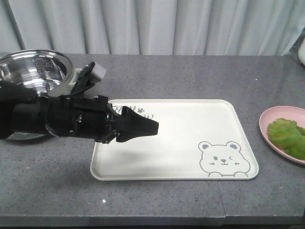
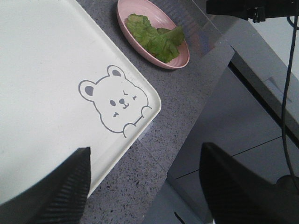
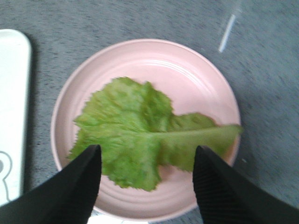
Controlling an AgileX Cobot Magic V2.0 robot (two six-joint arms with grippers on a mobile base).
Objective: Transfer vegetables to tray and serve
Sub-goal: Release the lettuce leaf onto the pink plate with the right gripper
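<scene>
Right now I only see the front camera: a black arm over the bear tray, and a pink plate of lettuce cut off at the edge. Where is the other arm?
Observer: Its wrist camera shows the right gripper open above the pink plate, straddling the lettuce.
Operator: Is the plate full?
Observer: No, the lettuce covers the middle and lower part, and bare pink shows above it.
Operator: Is the arm I see holding anything?
Observer: No. Its wrist camera shows the left gripper open and holding nothing, over the tray.
</scene>
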